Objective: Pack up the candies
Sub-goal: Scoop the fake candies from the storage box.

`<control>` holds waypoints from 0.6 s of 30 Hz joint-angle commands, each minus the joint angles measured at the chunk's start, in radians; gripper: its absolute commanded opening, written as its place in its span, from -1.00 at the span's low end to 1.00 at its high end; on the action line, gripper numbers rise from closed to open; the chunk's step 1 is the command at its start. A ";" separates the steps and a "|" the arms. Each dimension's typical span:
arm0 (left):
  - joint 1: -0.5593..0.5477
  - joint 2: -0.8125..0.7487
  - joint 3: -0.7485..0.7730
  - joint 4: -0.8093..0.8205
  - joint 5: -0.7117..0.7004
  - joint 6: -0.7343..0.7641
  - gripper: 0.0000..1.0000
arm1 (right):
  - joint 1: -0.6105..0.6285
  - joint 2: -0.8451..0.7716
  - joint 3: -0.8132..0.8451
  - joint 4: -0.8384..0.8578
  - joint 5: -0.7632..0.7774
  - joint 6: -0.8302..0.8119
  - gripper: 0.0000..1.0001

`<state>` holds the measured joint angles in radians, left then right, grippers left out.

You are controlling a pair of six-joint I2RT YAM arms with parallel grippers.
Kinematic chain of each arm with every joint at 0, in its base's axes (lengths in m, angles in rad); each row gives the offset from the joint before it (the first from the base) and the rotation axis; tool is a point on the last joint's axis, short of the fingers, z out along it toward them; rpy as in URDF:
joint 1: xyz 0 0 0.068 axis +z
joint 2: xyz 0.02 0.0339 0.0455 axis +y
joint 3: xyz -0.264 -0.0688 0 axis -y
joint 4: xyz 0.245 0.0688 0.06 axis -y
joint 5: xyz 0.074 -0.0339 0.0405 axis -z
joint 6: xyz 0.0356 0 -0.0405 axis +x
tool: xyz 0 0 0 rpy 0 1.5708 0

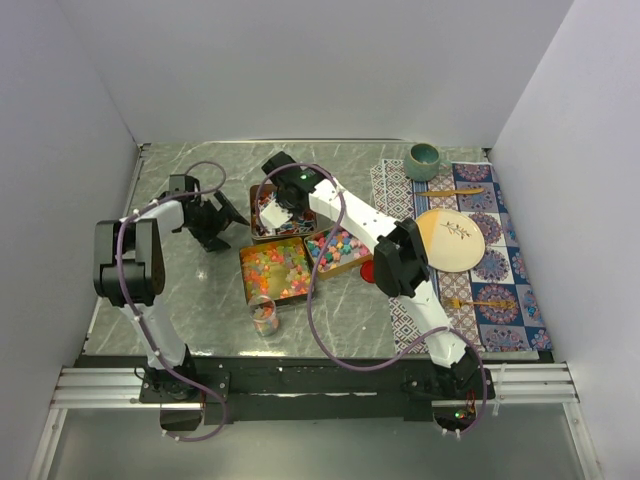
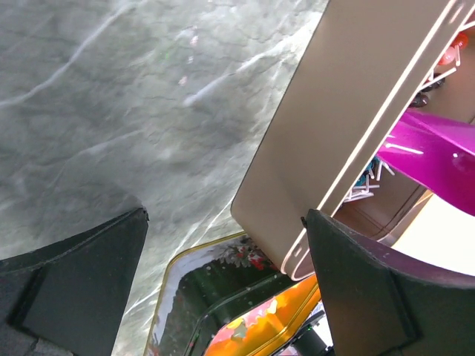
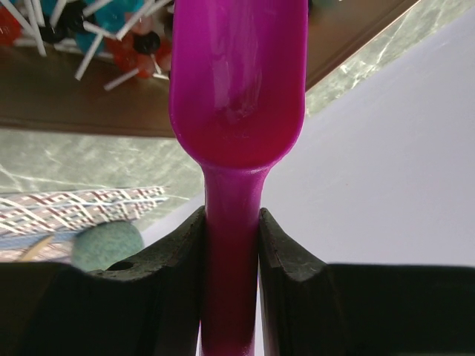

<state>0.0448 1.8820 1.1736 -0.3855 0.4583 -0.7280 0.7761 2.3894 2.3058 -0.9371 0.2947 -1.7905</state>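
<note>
Candies fill three containers mid-table: a brown box (image 1: 258, 229) of stick sweets (image 3: 96, 30), a gold-rimmed tin (image 1: 246, 272) of orange-yellow jelly bits (image 1: 277, 267), and a tray of pink and blue wrapped pieces (image 1: 338, 247). A small clear jar (image 1: 263, 314) with a few candies stands in front of the tin. My right gripper (image 3: 230, 237) is shut on the handle of a purple scoop (image 3: 237, 74), held over the brown box; the scoop's bowl looks empty. My left gripper (image 2: 223, 289) is open just left of the brown box (image 2: 349, 133), above the tin's corner (image 2: 185, 297), holding nothing.
A flat red lid (image 1: 368, 270) lies right of the tin. On the patterned placemat (image 1: 500, 270) at the right are a green cup (image 1: 423, 160), a cream plate (image 1: 455, 240), a wooden knife (image 1: 455, 190) and a fork (image 1: 470, 302). White walls enclose the table.
</note>
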 commanded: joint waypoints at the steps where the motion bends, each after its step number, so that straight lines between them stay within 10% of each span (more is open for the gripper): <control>1: -0.033 0.057 -0.008 0.027 -0.007 0.007 0.94 | 0.012 0.031 0.009 -0.066 -0.083 0.071 -1.00; 18: -0.039 0.106 0.040 0.030 0.000 -0.005 0.94 | -0.027 0.019 -0.065 0.007 -0.082 0.011 -1.00</control>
<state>0.0288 1.9289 1.2148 -0.3603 0.4995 -0.7517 0.7715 2.3939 2.2700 -0.8722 0.2161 -1.7214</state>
